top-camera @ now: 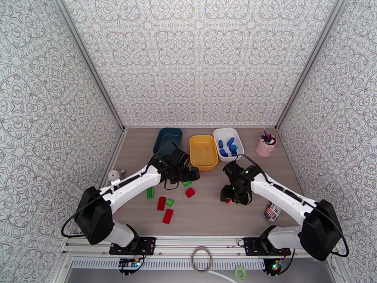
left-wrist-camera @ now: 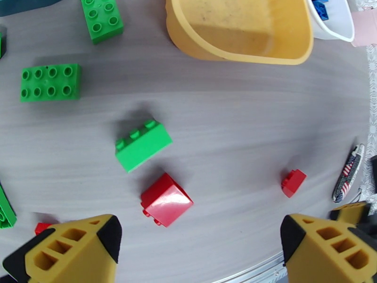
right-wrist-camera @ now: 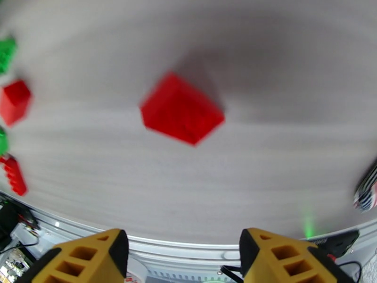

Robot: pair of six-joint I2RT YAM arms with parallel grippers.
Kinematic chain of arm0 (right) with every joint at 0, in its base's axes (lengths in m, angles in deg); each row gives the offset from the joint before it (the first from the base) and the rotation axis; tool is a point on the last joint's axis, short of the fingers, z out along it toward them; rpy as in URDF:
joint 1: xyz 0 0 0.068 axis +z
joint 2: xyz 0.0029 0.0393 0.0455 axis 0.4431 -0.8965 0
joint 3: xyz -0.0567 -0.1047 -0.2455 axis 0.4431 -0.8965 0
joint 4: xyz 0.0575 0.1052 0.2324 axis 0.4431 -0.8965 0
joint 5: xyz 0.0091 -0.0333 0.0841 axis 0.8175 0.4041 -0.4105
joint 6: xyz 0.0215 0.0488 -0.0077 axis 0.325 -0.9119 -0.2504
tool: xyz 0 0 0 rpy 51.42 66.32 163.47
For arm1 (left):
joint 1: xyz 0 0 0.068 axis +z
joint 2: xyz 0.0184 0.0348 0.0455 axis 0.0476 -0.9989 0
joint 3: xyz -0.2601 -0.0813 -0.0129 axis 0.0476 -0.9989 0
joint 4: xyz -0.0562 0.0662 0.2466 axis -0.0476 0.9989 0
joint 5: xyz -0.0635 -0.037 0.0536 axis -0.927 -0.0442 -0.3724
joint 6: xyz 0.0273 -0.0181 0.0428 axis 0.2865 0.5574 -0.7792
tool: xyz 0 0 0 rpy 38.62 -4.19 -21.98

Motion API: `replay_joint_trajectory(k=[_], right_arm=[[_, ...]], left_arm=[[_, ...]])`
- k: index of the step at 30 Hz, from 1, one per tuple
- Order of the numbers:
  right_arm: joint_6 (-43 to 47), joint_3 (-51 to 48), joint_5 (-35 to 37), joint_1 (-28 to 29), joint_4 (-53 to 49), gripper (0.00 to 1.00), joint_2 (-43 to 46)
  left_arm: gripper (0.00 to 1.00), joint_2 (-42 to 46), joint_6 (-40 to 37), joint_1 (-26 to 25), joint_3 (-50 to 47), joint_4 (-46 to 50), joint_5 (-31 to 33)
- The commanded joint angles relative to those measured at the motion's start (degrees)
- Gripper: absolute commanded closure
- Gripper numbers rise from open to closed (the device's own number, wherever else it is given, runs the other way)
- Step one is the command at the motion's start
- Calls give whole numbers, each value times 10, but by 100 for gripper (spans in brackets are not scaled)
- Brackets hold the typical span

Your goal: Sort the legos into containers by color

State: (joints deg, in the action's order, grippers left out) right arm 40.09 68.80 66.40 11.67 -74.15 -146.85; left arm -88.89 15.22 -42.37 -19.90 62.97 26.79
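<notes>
**Two red bricks, two ways to miss**

The right hand (right-wrist-camera: 184, 241) hangs with fingers apart and empty above a red brick (right-wrist-camera: 181, 109) lying corner-on, close to the near edge of the counter (right-wrist-camera: 264, 53). If the fingers close on it askew, the brick may turn or slide toward that edge.

The left hand (left-wrist-camera: 200, 234), spread wide and empty, faces a second red brick (left-wrist-camera: 166, 199) lying just beside a green brick (left-wrist-camera: 141, 145). It could catch both. The yellow tub (left-wrist-camera: 282, 57) beyond holds nothing.
</notes>
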Motion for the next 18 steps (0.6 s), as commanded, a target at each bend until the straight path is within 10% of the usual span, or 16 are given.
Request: replay_joint_trajectory(k=[1, 18], right_arm=[[-35, -5, 27, 17, 32, 34, -34], [-13, 59, 65, -39, 57, 38, -182]], left_arm=[[5, 11, 19, -5, -10, -17, 7], [5, 54, 21, 13, -35, -4, 18]])
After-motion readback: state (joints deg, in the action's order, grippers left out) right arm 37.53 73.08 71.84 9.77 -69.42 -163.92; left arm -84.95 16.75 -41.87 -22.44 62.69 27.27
